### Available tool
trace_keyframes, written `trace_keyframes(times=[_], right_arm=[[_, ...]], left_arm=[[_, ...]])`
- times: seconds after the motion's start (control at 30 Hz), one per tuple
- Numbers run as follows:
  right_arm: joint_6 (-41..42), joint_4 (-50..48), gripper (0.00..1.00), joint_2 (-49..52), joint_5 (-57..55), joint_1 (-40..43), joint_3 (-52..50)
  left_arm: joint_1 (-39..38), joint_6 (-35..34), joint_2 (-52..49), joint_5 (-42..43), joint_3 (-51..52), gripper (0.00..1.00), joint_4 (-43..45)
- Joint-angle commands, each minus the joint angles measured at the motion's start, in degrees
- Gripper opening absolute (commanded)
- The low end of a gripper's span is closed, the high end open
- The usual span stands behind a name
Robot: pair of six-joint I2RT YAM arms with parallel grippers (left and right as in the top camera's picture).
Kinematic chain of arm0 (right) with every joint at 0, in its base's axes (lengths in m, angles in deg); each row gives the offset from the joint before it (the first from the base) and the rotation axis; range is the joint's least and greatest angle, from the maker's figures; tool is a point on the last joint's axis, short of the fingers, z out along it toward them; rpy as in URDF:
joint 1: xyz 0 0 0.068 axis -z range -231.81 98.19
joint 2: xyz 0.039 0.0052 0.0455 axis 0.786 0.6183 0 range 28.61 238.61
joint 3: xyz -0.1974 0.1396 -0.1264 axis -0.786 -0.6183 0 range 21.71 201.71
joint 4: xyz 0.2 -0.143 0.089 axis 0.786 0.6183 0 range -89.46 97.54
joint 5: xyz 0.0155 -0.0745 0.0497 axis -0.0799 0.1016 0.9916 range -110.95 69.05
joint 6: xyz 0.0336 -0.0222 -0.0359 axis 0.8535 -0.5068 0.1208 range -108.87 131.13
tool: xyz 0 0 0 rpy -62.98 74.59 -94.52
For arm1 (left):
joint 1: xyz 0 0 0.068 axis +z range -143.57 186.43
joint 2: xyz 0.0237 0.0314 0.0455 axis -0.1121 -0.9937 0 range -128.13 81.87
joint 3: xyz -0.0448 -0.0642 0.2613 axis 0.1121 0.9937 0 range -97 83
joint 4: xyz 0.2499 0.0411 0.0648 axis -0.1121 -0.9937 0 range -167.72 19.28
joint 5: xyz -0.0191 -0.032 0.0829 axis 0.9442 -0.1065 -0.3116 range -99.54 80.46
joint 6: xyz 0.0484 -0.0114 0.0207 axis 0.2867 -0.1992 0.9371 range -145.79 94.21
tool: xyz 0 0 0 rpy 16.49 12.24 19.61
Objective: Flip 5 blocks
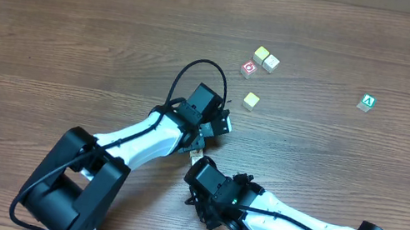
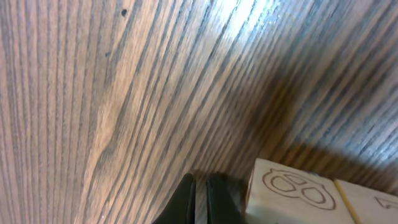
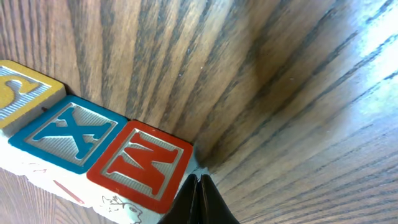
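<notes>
Looking at the wrist cams, both claws are pinched fully shut with nothing between the fingers. Tip-down on the wood worktop (image 3: pixel 298 74), the right claw (image 3: pixel 198 198) sits right at the corner of the red block (image 3: pixel 142 163). That one has a raised red frame and a red letter on a pale ground, which reads like an M or a W. It's the end of a tight row: the blue block (image 3: pixel 71 134) with an X touches it, then comes a yellow block (image 3: pixel 18 93) whose letter is cut off by the frame edge. Their sides facing the camera are whitish with little drawings, too small to make out.

Over on the other side, the left claw (image 2: pixel 200 198) is just beside a pale block (image 2: pixel 297 190). It has a bare wood face with a brown outline doodle of looped ovals. A second pale block (image 2: pixel 373 208) touches it on the right. From overhead I can't pick any of these out, since the arms (image 1: pixel 151 135) meet mid-worktop and cover that spot.
</notes>
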State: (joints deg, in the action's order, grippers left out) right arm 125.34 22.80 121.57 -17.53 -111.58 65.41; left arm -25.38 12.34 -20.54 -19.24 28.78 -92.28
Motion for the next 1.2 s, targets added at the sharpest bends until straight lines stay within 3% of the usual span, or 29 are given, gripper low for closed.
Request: trace_keyframes(times=[0.0, 0.1, 1.17], right_arm=[[0.04, -1.46, 0.04, 0.44, -4.9, 0.59, 1.25], [0.02, -1.46, 0.04, 0.44, -4.9, 0.59, 1.25], [0.02, -1.44, 0.04, 0.44, -4.85, 0.57, 1.25]], left_arm=[[-0.76, 0.79, -4.52, 4.24, 1.62, 0.04, -0.72], [-0.76, -1.55, -4.57, 3.19, 1.6, 0.04, 1.55], [-0.85, -0.81, -4.57, 3.3, 1.6, 0.04, 4.5]])
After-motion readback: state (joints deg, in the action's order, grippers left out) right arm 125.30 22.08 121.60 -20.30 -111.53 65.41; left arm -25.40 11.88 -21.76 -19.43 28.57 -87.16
